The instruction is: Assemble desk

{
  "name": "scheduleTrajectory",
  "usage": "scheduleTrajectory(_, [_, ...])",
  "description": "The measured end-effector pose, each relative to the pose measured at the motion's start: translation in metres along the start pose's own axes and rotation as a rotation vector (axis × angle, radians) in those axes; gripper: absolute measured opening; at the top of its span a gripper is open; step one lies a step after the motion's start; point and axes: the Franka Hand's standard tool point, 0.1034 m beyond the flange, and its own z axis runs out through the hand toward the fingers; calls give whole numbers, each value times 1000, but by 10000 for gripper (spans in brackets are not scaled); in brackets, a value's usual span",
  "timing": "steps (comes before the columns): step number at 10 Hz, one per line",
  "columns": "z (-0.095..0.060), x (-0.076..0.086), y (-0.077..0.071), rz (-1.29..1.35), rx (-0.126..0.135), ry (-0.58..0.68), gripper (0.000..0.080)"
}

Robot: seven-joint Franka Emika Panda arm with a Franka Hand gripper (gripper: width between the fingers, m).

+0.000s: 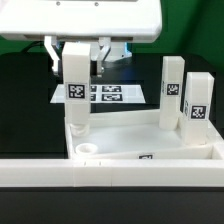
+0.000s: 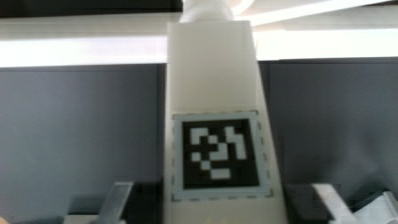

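Evidently the gripper [image 1: 76, 58] pinches the leg [image 1: 75, 95] near its top; likely light, stiff, slippery plastic; best gripped squarely on flat sides over the tabletop [image 1: 150, 142].

Tabletop [image 1: 140, 141] bears upright legs [image 1: 172, 85]; marker board [image 1: 105, 93] behind.

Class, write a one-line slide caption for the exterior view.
The gripper holds a leg upright at a corner of the tabletop; two other legs stand on the exterior view's right.

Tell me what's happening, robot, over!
Gripper shut on upright leg. Its foot at tabletop corner, exterior view's left. Two other legs stand at exterior view's right. Nothing seen blocking.
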Motion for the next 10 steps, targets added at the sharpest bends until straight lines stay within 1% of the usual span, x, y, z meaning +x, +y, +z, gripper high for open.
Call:
scheduleTrajectory(1, [0,0,-2,-3,1,0,291])
scheduleTrajectory(3, [0,-1,-1,-2,0,-2,291])
scheduleTrajectory(5, [1,0,3,-5,-17,32,290])
scheduleTrajectory(6, [1,-1,3,-6,-17,31,290])
scheduleTrajectory(8, [0,0,9,-9,-38,72,291])
scheduleTrajectory(10, [1,-1,8,-9,-36,66,291])
